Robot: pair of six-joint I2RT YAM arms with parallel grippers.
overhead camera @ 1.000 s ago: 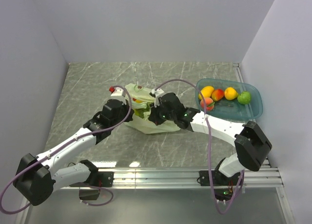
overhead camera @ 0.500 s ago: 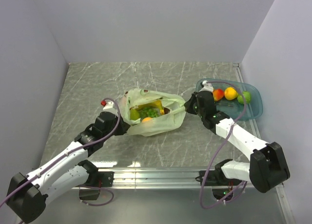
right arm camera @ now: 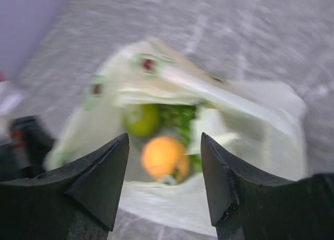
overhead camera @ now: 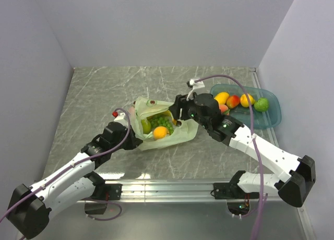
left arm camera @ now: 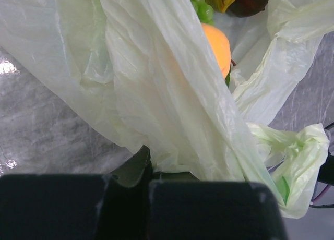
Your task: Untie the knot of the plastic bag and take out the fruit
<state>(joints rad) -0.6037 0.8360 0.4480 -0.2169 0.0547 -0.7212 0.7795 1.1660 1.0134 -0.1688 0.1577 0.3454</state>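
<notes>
Seen from above, the plastic bag (overhead camera: 183, 133) lies between both arms with its mouth open, and no tied knot is visible. Green grapes (overhead camera: 162, 122) and an orange fruit (overhead camera: 160, 132) sit inside. The left gripper (overhead camera: 133, 139) is at the bag's near-left edge, the right gripper (overhead camera: 180, 111) over its far-right rim.

Only the left wrist view shows the left fingers closed, pinching the bag's film. This film looks thin, soft and probably slippery, so a bunched fold should hold better.

The right wrist view is blurred. Its fingers (right arm camera: 99, 172) are spread wide and empty above the bag's opening.
</notes>
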